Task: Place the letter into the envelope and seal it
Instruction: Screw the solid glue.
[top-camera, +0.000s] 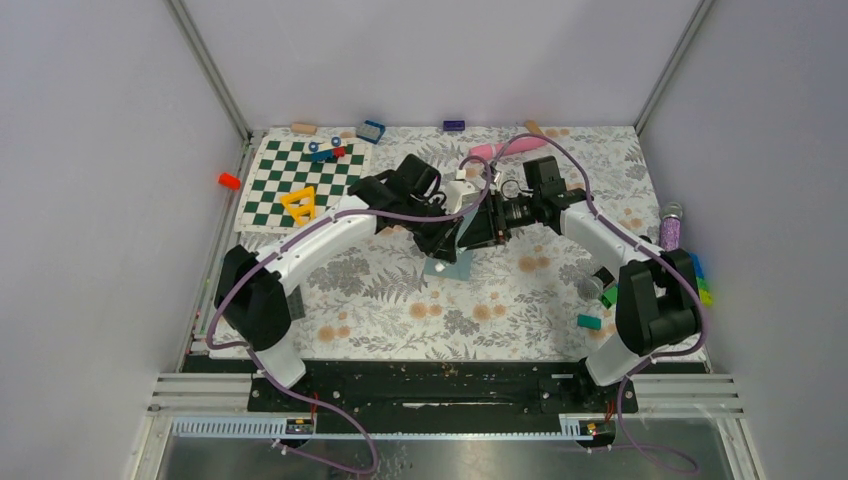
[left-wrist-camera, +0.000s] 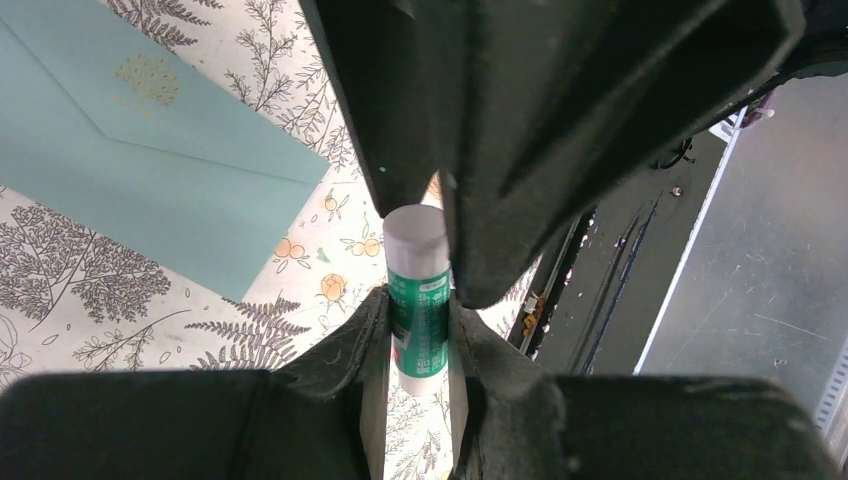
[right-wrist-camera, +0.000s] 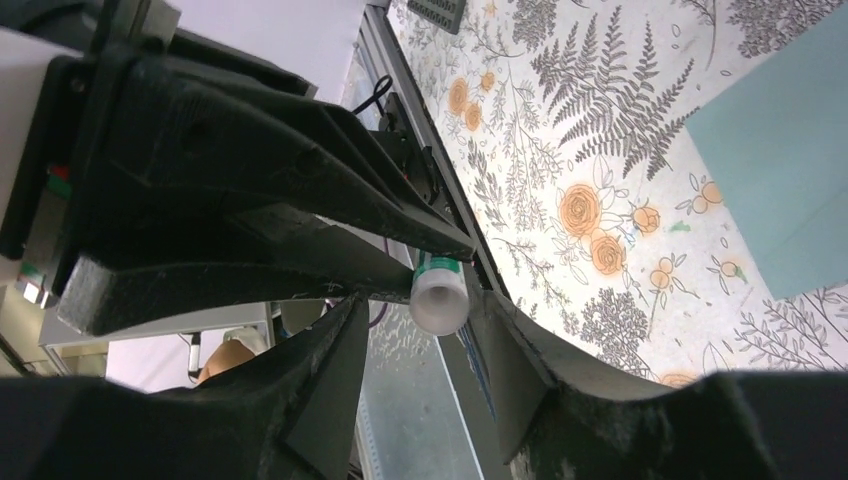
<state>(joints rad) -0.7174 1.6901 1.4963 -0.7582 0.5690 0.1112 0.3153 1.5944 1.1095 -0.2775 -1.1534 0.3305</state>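
On the tabletop (top-camera: 400, 310) the envelope (left-wrist-camera: 130, 170) lies flat beneath both tools; we see no letter. Our left tool (left-wrist-camera: 418, 315) clamps a glue stick (left-wrist-camera: 420, 345) by its body. The right tool (right-wrist-camera: 420, 312) flanks its cap (right-wrist-camera: 438, 300); we cannot tell if it pinches. We should squeeze the cap squarely, then pull straight along the stick.

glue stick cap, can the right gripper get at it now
Probably yes: the left gripper holds the glue stick by its green body, leaving the cap bare inside the open right gripper.
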